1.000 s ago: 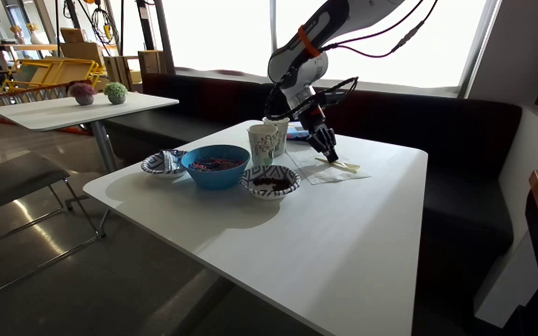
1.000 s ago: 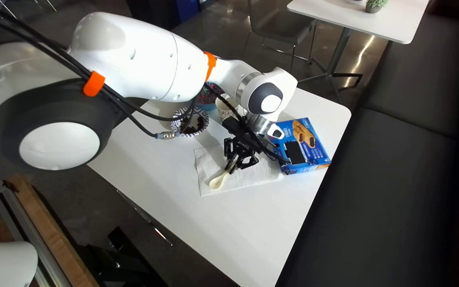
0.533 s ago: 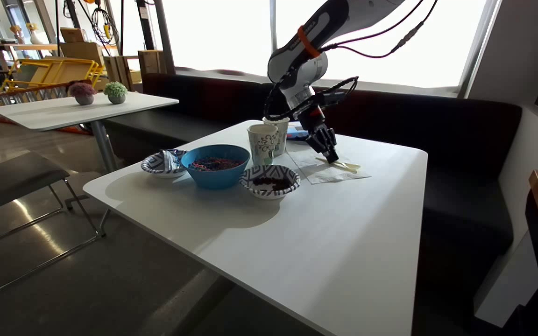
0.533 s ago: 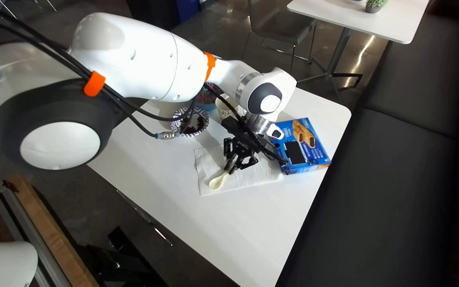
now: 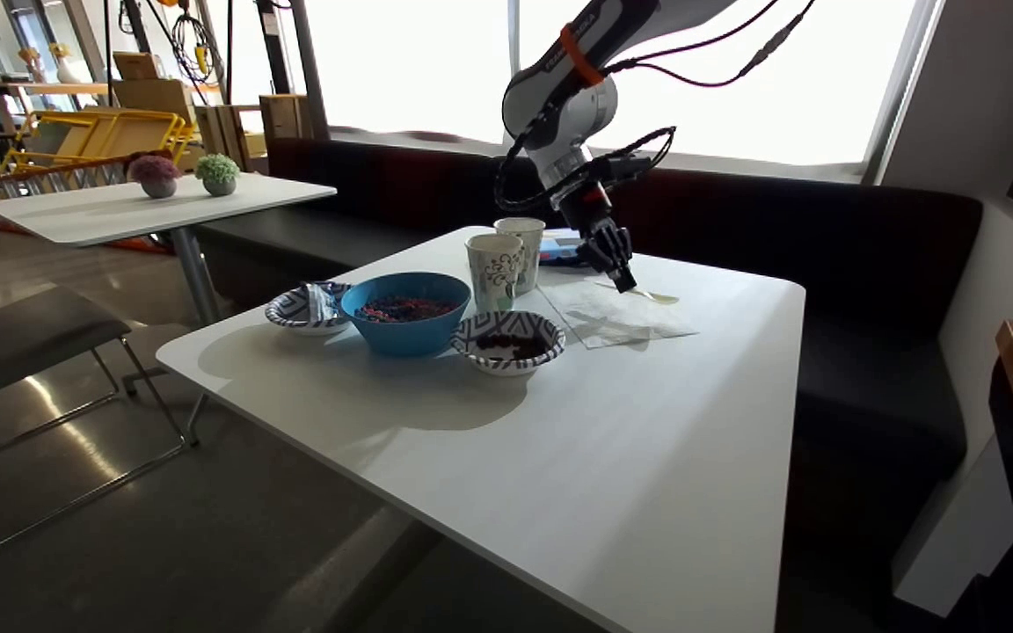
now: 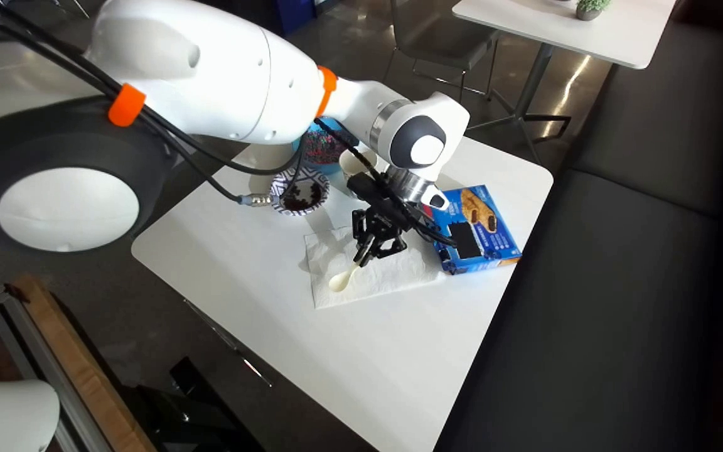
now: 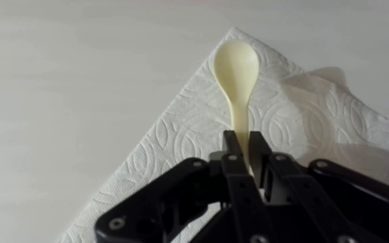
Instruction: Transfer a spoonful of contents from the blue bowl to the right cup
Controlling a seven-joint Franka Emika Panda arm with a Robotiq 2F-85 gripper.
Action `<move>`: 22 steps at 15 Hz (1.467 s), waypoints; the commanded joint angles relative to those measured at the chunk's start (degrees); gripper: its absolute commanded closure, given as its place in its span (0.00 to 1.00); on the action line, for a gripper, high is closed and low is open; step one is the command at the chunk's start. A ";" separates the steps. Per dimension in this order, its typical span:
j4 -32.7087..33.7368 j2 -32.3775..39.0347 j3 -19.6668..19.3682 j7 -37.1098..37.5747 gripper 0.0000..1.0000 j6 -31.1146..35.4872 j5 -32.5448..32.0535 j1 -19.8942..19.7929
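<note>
My gripper (image 7: 243, 135) is shut on the handle of a pale yellow spoon (image 7: 236, 67). The spoon is held a little above the white napkin (image 6: 386, 276), with its bowl pointing away from the fingers and no contents in it. In both exterior views the gripper (image 5: 625, 286) (image 6: 363, 258) is over the napkin. The blue bowl (image 5: 405, 338) holds small red and dark bits; the arm partly covers it in an exterior view (image 6: 315, 129). Two patterned paper cups stand beside it, a nearer cup (image 5: 491, 277) and a farther cup (image 5: 531, 230).
A patterned bowl (image 5: 506, 365) with dark pieces stands in front of the blue bowl. Another patterned bowl (image 5: 288, 309) with a wrapper is on its far side. A blue box (image 6: 490, 235) lies beside the napkin, close to the gripper. The white table (image 5: 630, 457) meets a dark bench.
My gripper has risen slightly with the spoon in it. The spoon has come up off the napkin, and its shadow now shows apart from it. The bowls and cups have not moved.
</note>
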 commanded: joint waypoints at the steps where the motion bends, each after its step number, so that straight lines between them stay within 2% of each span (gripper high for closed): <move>1: -12.22 -9.80 0.06 -0.11 0.97 2.56 -0.98 1.66; 5: -22.01 -17.27 0.17 -7.46 0.97 7.34 -7.79 4.59; 6: -12.82 -11.58 0.30 -4.65 0.87 3.20 -5.04 3.20; 9: -17.87 -15.12 0.48 -6.15 0.87 4.75 -6.90 4.52; 12: -19.17 -15.77 0.44 -6.64 0.87 5.29 -7.10 4.40; 13: -19.23 -15.73 0.41 -6.71 0.97 5.32 -7.12 4.36; 17: -24.77 -19.61 2.86 -6.10 0.97 8.74 -9.72 9.64; 22: -26.32 -21.69 6.17 -6.29 0.97 11.56 -13.62 16.98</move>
